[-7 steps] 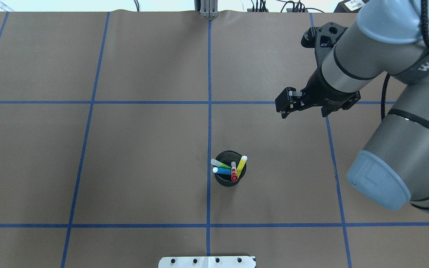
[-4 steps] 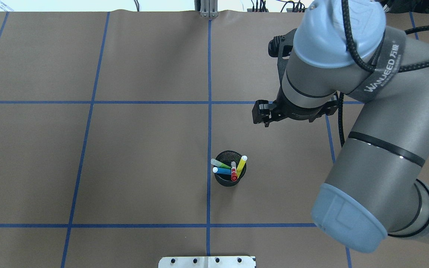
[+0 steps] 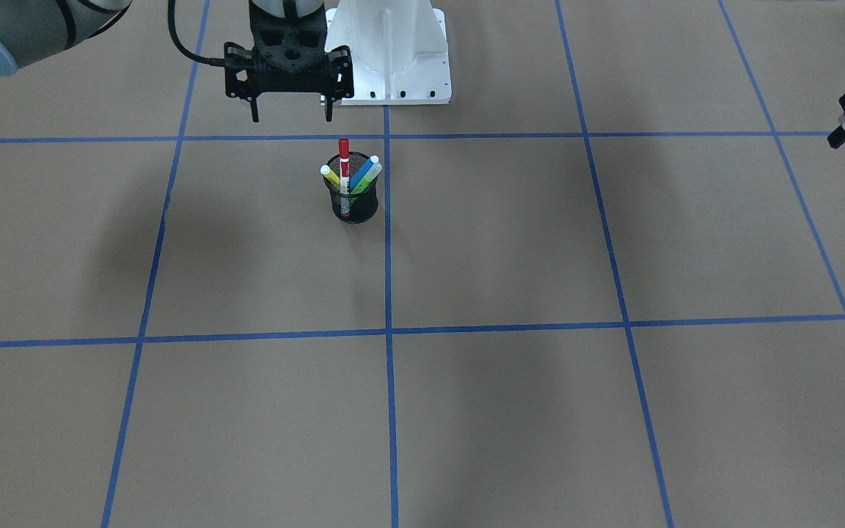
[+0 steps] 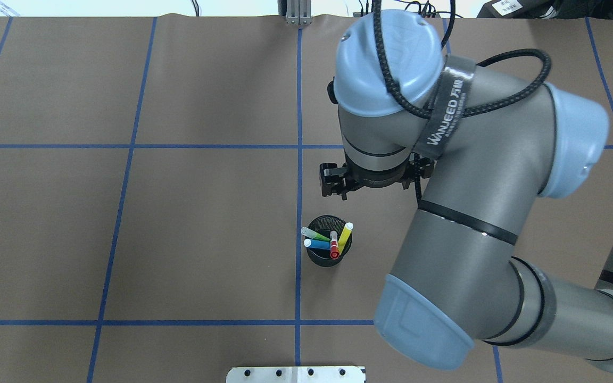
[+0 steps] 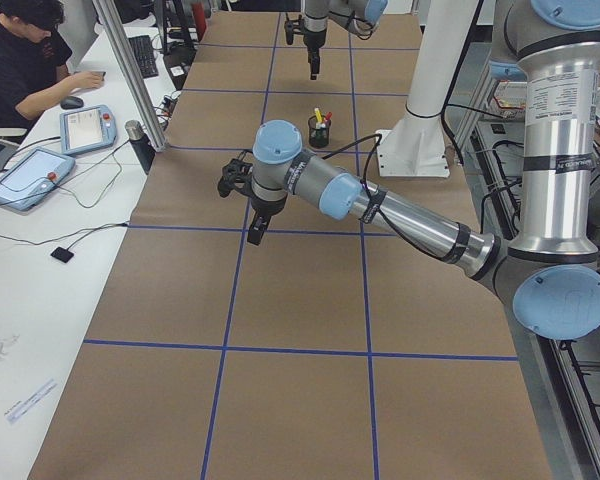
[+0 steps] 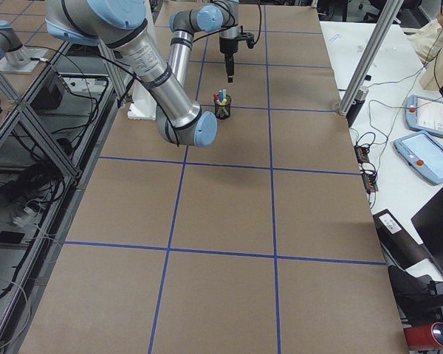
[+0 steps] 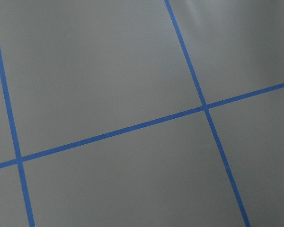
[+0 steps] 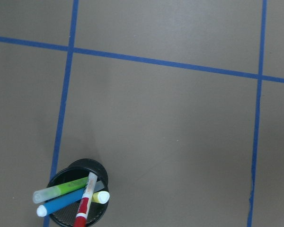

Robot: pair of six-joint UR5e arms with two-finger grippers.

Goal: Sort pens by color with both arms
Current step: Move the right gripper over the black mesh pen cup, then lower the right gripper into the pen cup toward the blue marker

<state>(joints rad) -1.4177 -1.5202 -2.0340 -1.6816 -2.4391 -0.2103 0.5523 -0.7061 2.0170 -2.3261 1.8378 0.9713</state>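
A black mesh cup stands near the table's middle and holds all four pens. The green pen and blue pen lean left, the yellow pen leans right, and the red-capped pen is nearly upright. The right wrist view shows the cup at its bottom left. My right gripper is open and empty, hovering to the right of the cup, above pen height. My left gripper hangs far off at the table's left part, empty. I cannot tell how its jaws stand.
Brown paper with blue tape grid lines covers the table. The white pedestal base stands behind the cup. The right arm's elbow overhangs the table right of the cup. An operator sits at a side desk.
My right arm has swung in from the right edge toward the cup. Its gripper now hovers to the right of the cup. The pens and cup have not moved.
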